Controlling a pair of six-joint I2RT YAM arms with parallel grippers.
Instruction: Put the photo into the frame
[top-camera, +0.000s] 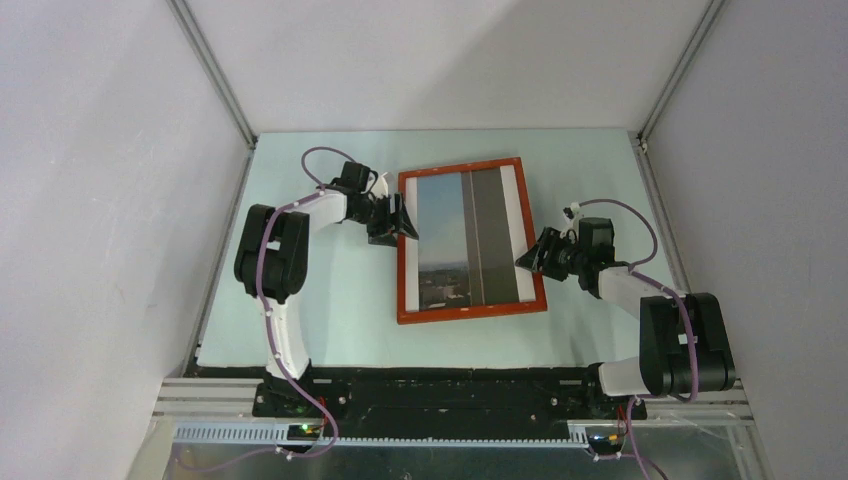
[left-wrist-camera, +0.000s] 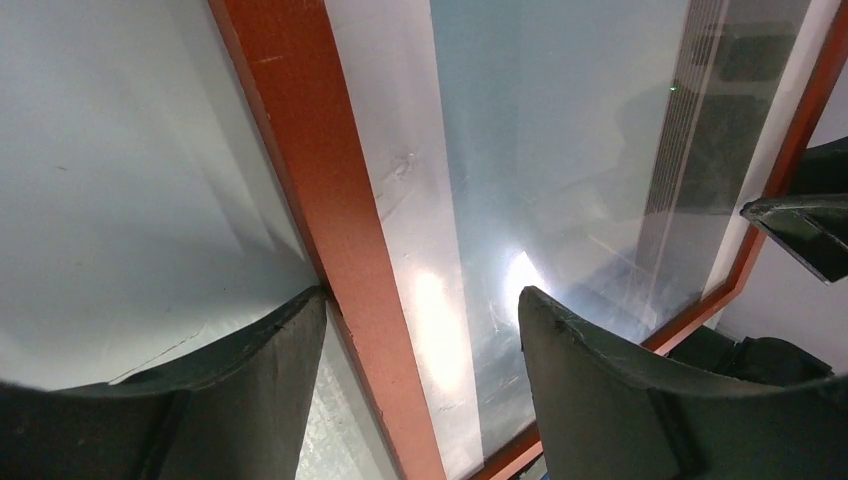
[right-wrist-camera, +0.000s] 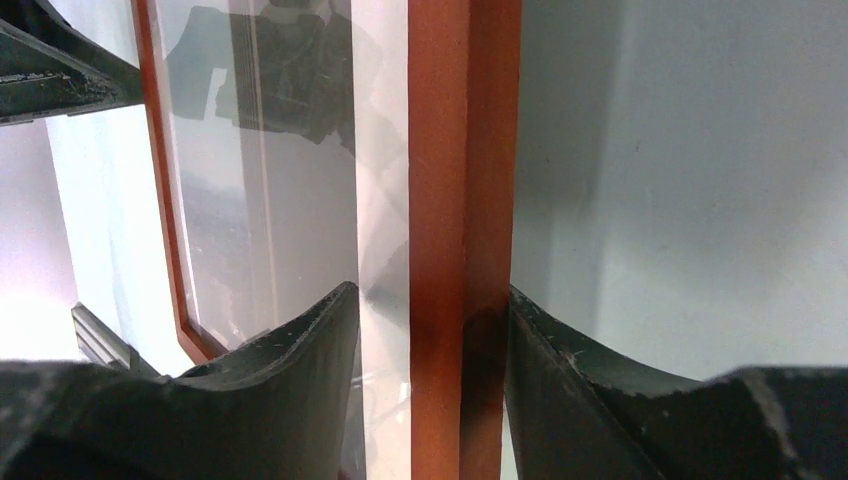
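At the near edge, the two arm bases sit on a black strip (top-camera: 450, 395), the left arm (top-camera: 285, 300) and the right arm (top-camera: 680, 340) rising from it over the pale green table (top-camera: 340, 300). The frame (top-camera: 470, 312) lies flat near the middle of the table, long sides running near to far, tilted slightly. The photo (top-camera: 465, 235) lies inside it face up, with blue sky, a dark grey band and a strip of city at the near end, and white borders along both long sides. The left gripper (top-camera: 398, 225) is at the far part of the frame's left side. Its jaws stand partly open and straddle that moulding: the outer finger (left-wrist-camera: 270, 380) is at the moulding's outer edge, and the inner finger (left-wrist-camera: 600, 390) hangs over the photo, apart from the wood. The right gripper (top-camera: 525, 260) is at the near-middle part of the frame's right side, also partly open across the moulding. One finger (right-wrist-camera: 600, 380) is against the outer edge and the other (right-wrist-camera: 280, 370) is over the white border, with a gap to the wood. Neither gripper is clamped on anything. The surface inside the frame is shiny and mirrors the grippers, perhaps a pane over the print, though the wrist views do not settle that.
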